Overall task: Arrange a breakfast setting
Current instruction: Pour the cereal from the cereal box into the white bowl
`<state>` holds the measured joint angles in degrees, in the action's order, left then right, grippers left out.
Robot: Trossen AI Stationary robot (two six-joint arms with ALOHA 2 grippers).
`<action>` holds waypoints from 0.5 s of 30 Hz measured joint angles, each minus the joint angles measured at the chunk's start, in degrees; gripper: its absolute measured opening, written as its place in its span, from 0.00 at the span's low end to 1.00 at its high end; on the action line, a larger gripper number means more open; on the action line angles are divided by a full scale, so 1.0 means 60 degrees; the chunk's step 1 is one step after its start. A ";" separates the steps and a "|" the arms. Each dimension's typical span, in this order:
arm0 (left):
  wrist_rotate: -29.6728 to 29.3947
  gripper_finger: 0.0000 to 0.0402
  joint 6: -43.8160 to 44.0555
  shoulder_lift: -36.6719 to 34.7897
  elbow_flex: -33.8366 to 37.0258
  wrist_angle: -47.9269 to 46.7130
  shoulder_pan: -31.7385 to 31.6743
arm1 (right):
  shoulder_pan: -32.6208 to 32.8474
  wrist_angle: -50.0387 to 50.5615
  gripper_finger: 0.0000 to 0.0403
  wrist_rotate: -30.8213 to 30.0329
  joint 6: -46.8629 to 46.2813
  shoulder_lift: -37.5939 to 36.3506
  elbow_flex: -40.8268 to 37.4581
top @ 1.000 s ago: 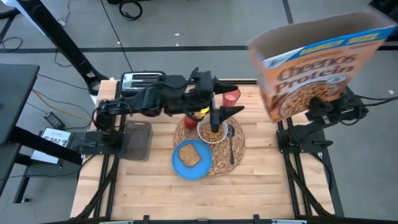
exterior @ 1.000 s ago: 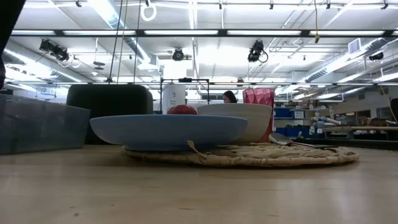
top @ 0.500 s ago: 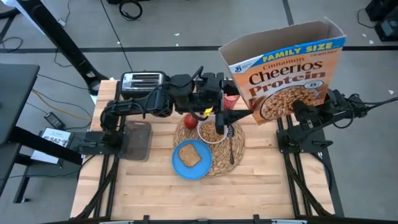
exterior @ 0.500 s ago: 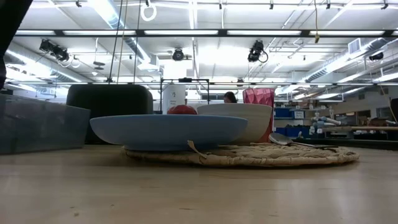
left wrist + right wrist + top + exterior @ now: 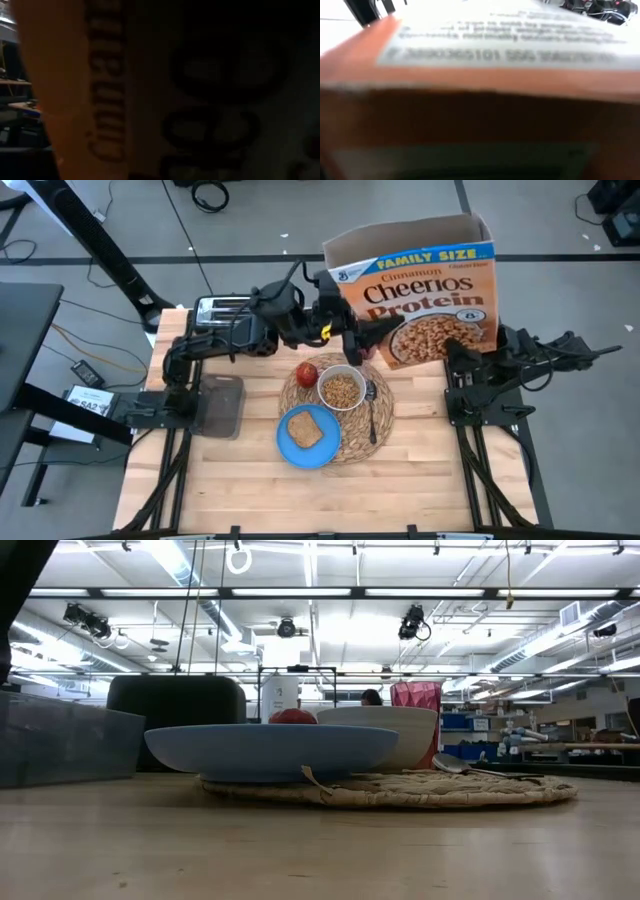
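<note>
White bowl with brown cereal

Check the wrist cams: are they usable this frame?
Left wrist view: dark and blurred, filled by the cereal box at close range. Right wrist view: the box also fills it, print smeared out of focus. High view is sharp; low view is clear, with bright ceiling lights.

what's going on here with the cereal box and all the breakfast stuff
The right gripper holds a big cereal box upright at the back of the table, and the left gripper, jaws open, is at the box's other side. On the woven placemat sit a white bowl already filled with cereal, a red apple, a spoon and a blue plate with toast. A red cup stands behind the bowl.
</note>
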<state>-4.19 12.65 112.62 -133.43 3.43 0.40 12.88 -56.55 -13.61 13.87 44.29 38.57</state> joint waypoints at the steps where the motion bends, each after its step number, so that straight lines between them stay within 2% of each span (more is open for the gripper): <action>1: -0.0007 0.78 0.0000 -0.0007 -0.0004 -0.0023 -0.0017 | -0.0051 -0.0021 0.59 0.0000 0.0003 0.0065 0.0000; 4: 0.0026 0.66 -0.0230 -0.0024 -0.0011 -0.0063 -0.0011 | -0.0116 -0.0073 0.62 -0.0117 -0.0074 0.0202 0.0004; 8: 0.0097 0.50 -0.0605 -0.0167 -0.0011 -0.0384 0.0000 | -0.0087 0.0077 0.71 -0.0510 -0.0266 0.0234 0.0004; 12: 0.0099 0.48 -0.0620 -0.0508 -0.0004 -0.1034 -0.0162 | -0.0092 0.0469 0.85 -0.1188 -0.0545 0.0088 -0.0011; 15: 0.0299 0.48 -0.0730 -0.0999 0.0000 -0.2167 -0.0306 | -0.0098 0.1289 0.94 -0.1429 -0.0516 -0.0183 -0.0022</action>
<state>-2.39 8.27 106.62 -133.43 -9.57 -1.44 12.29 -48.82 -22.18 10.78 43.19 38.44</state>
